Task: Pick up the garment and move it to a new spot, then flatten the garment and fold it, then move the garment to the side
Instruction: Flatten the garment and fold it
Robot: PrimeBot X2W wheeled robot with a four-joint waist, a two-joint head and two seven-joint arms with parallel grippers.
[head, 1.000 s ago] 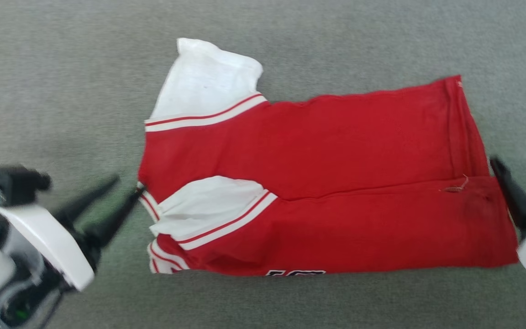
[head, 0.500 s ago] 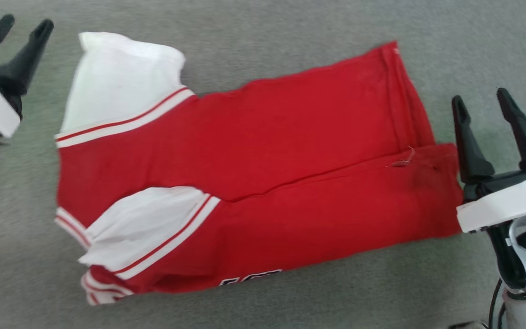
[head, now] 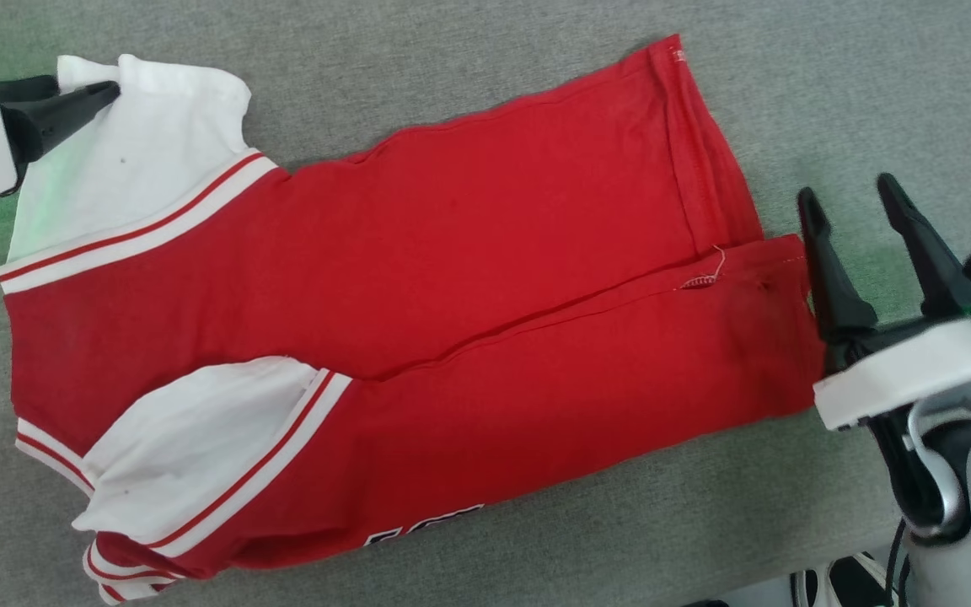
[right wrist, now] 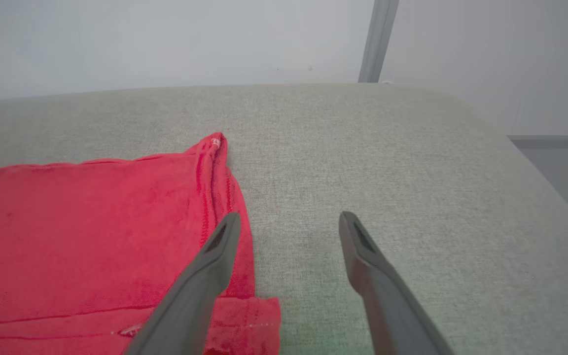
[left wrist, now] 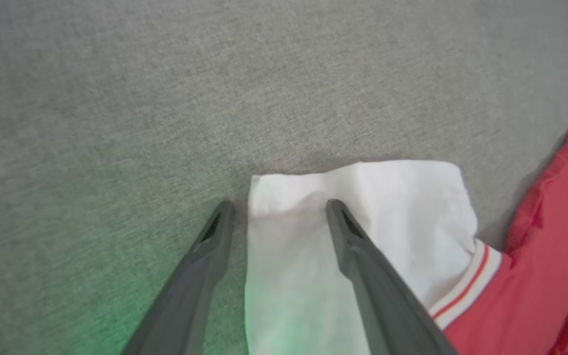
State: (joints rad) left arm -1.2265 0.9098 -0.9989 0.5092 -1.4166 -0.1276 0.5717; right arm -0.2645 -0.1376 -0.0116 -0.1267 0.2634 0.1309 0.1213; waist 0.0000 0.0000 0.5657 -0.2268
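Observation:
The garment (head: 469, 278), a red jersey with white panels and striped trim, lies folded lengthwise on the grey padded surface (head: 831, 76). Black-outlined lettering peeks out at its near edge. My left gripper (head: 106, 88) is at the garment's far left white corner. In the left wrist view my left gripper (left wrist: 279, 207) is open and straddles the white corner (left wrist: 363, 197), one finger on the cloth and one on the surface. My right gripper (head: 852, 202) stands open at the red hem end. In the right wrist view the right gripper (right wrist: 289, 219) has its left finger over the hem (right wrist: 215, 187).
The padded surface (right wrist: 412, 172) rounds off to an edge on the right in the right wrist view, with a pale wall (right wrist: 165, 39) and a grey post (right wrist: 377, 39) behind it. My own base (head: 839, 582) shows at the head view's bottom right.
The head camera has shifted, so the garment sits further left and tilted. My left gripper moved from beside the garment's near-left edge to its far white corner. The right gripper stays by the hem.

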